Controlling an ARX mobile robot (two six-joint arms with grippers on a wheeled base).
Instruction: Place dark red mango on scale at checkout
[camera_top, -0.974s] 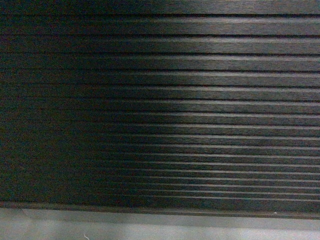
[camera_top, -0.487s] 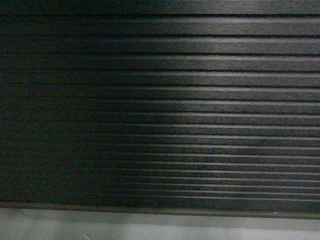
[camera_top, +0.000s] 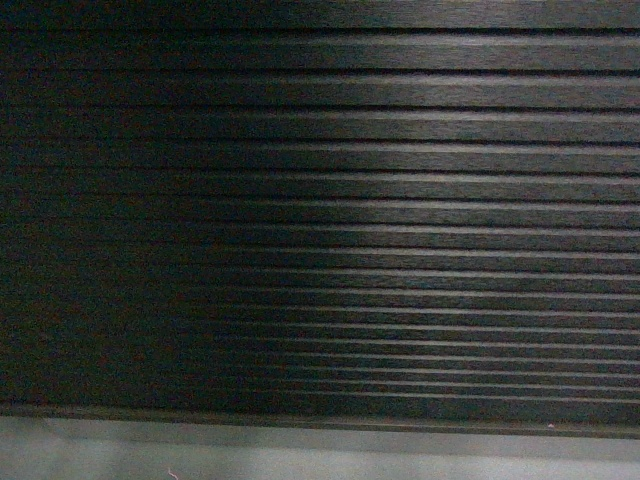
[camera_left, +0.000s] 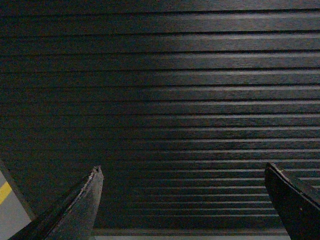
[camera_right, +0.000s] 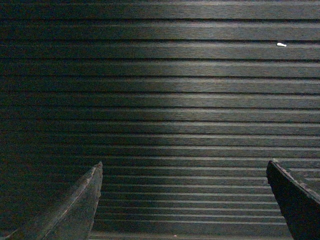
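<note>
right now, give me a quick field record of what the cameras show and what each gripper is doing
facing: checkout ribbed slatted front, filling all three views
floor: grey plinth along the bottom of the head view
left gripper: open, empty, fingers spread wide
right gripper: open, empty, fingers spread wide
dark red mango: not in view
scale: not in view
extra: yellow floor stripe at left wrist view's edge

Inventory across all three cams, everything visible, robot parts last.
checkout: 1, dark brown-black ribbed slatted front, fills all three views
grey plinth: 1, strip below the slats, bottom of head view
floor patch with yellow line: 1, grey, lower left corner of left wrist view
white speck: 1, on a slat, upper right of right wrist view
mango, scale: not in view
left tool: 1, black fingers, open, empty
right tool: 1, black fingers, open, empty
</note>
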